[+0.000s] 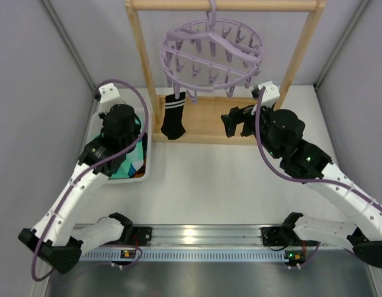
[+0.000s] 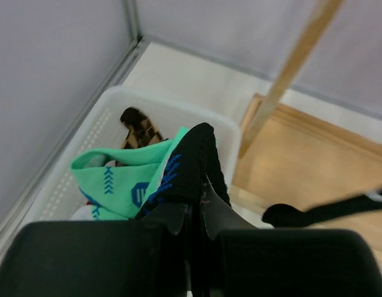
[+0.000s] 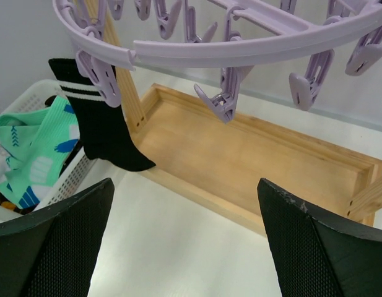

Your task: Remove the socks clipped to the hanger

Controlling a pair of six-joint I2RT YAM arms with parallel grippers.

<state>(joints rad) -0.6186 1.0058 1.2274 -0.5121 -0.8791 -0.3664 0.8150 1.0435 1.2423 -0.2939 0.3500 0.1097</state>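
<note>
The lilac hanger [image 1: 212,52] hangs by its hook from the wooden frame, and its ring [image 3: 240,46] fills the top of the right wrist view. One black sock with white stripes [image 1: 173,117] [image 3: 104,133] stays clipped at its left side, its toe [image 2: 327,211] hanging over the wooden base. My left gripper [image 1: 119,127] [image 2: 194,213] is over the basket, shut on a black sock with blue marks [image 2: 191,164]. A mint-green sock [image 2: 116,176] and a brown diamond-patterned sock [image 2: 138,127] lie in the basket. My right gripper [image 1: 237,120] [image 3: 187,204] stands wide open and holds nothing, below the hanger's right half.
A white slatted basket [image 1: 147,168] [image 2: 172,102] sits at the left by the wall. The light wooden frame [image 1: 221,6] stands on a shallow wooden tray base [image 1: 209,120] [image 3: 252,154]. Grey walls close in both sides.
</note>
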